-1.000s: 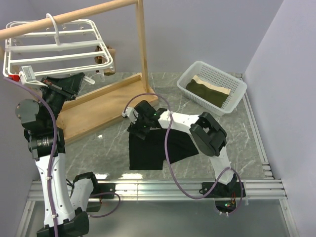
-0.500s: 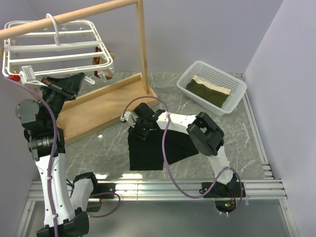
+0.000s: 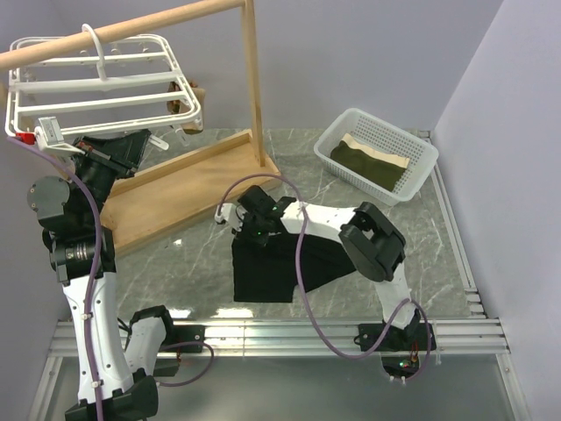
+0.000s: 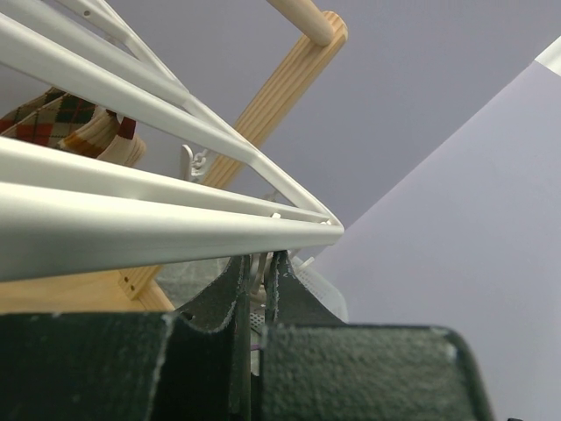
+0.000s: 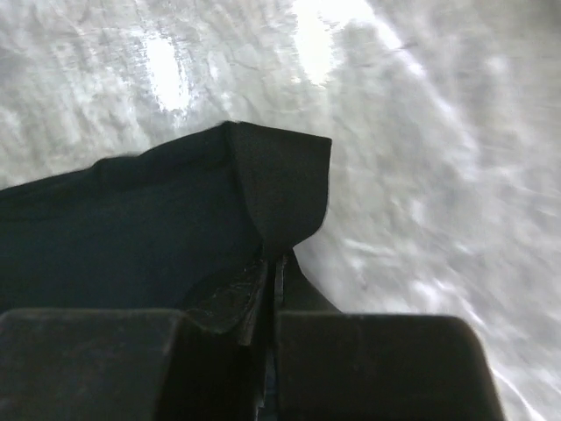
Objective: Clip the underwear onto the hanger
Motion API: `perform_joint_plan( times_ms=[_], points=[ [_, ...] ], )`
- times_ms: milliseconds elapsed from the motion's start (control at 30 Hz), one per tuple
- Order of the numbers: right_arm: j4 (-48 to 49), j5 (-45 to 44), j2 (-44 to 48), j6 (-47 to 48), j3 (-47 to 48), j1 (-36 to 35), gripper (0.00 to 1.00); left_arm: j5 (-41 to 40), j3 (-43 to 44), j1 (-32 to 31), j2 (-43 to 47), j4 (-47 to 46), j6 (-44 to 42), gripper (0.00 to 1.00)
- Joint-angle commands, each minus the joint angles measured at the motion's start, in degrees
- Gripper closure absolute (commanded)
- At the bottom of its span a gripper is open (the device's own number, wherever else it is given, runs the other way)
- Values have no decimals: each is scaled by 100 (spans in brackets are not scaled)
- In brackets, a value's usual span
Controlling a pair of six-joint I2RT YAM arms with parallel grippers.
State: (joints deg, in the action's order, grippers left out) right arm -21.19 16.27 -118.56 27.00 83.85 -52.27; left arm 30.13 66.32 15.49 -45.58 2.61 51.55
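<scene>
The underwear (image 3: 263, 270) lies mostly flat on the worktop (image 3: 421, 254), just in front of the stand's (image 3: 175, 189) baseboard, below its upright post. The right fingers (image 5: 223, 311) are pinching the corner nearest the stand. In the wrist view a small peak of black cloth stands up between the pads, so the hold is on a thin fold close to the hem. The hanger (image 4: 131, 232) hangs from the stand's pole, toward the end away from the post. The left fingers (image 4: 215, 298) are up under its near bar, pressed together. Something thin sits between their tips, maybe a clip, but I can't tell for sure.

To my eye the step in hand is lifting the cloth off the worktop. That grip looks shallow, so I'd raise it slowly and straight up. Let the rest peel away rather than dragging it toward the baseboard, where it could snag. Once it hangs free, carry the pinched corner up under the pole to the left fingers, leaving enough cloth above the pads for a clip to bite.
</scene>
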Motion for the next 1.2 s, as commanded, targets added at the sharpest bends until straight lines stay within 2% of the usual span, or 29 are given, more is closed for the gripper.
perform_joint_plan(
  times_ms=[0, 200, 467, 867, 1167],
  points=[
    [-140, -475, 851, 331, 218, -90, 100, 54, 21, 7, 41, -94, -84, 100],
    [185, -1284, 1423, 973, 421, -318, 100, 37, -14, 7, 76, -24, -136, 100],
    [177, -1284, 1740, 1210, 1044, -635, 100, 63, -76, 7, 102, -24, -163, 100],
    [-52, -1144, 1450, 1220, 2968, -793, 100, 72, -102, 7, 111, 20, -216, 100],
    [-289, -1153, 1169, 1518, 3584, -987, 100, 133, -85, 7, 76, 90, -330, 100]
  ],
)
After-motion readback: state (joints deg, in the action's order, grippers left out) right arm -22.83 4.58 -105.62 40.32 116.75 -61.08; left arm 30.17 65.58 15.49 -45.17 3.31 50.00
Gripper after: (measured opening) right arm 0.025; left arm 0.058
